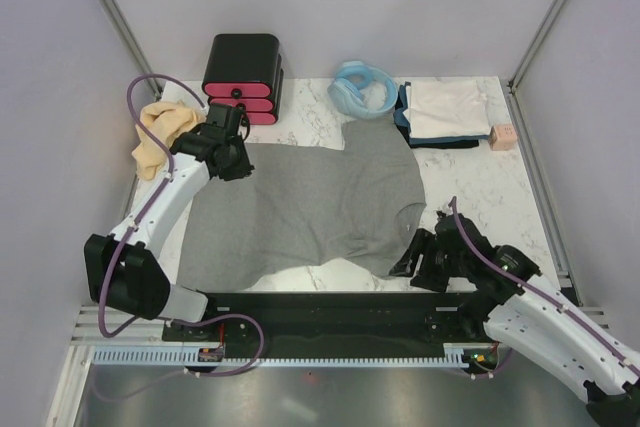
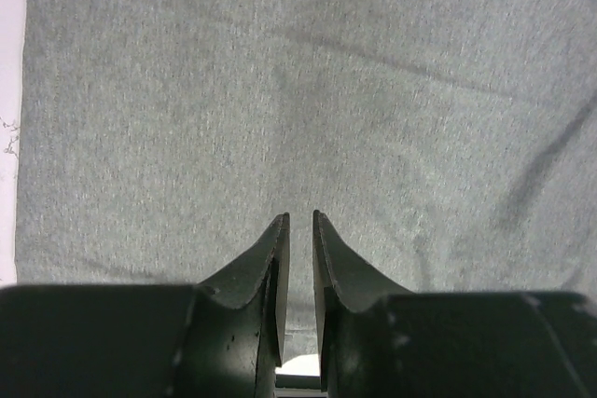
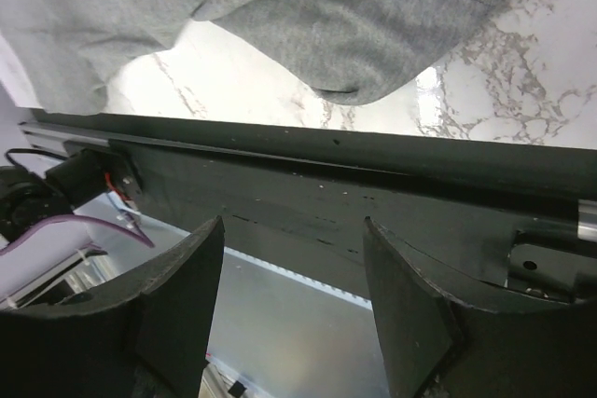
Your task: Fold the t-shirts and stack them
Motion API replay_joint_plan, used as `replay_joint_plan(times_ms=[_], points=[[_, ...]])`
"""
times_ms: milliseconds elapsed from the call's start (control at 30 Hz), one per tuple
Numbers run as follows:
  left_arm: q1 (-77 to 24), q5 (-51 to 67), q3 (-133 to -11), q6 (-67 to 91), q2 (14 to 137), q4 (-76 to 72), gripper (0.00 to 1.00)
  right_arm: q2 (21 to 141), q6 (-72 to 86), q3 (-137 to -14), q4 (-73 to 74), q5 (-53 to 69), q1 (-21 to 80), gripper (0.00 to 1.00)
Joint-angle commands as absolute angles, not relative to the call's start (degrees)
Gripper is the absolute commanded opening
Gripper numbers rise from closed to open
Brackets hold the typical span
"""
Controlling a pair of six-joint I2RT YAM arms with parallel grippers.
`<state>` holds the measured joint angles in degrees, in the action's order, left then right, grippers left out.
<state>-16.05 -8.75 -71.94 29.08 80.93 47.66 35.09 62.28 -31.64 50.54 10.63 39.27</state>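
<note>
Heather-grey cloth t-shirt (image 1: 320, 207) lies spread, not yet folded, mid-frame on the white marble tabletop (image 1: 500, 197), tan-yellow shirt (image 1: 160, 132) crumpled upper left, whitish-topped folded stack (image 1: 445, 112) upper right; left hand (image 2: 300, 221) narrow and empty, right hand (image 3: 292, 223) wide.

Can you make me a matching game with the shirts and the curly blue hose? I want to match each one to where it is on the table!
Things:
1. grey t-shirt
2. tan-yellow t-shirt
3. light-blue hose
4. whitish t-shirt

Places:
A. folded on top of a pile at the far right corner
B. spread out across the middle of the table
C. crumpled up at the far left edge
D. coiled at the back, between the pile and the box with pink drawers

Pairs: 1-B, 2-C, 3-D, 4-A
</note>
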Motion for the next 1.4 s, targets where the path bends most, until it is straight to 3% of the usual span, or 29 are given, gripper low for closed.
replay_joint_plan(times_ms=[0, 1367], points=[[-16.7, -8.0, -75.06, 30.23, 81.91, 46.76, 0.22, 30.41, 65.91, -28.93, 49.49, 10.54, 39.46, 0.68], [-17.49, -12.48, -73.12, 28.39, 79.63, 48.52, 0.22, 56.5, 59.51, -21.71, 24.79, 17.48, 39.46, 0.74]])
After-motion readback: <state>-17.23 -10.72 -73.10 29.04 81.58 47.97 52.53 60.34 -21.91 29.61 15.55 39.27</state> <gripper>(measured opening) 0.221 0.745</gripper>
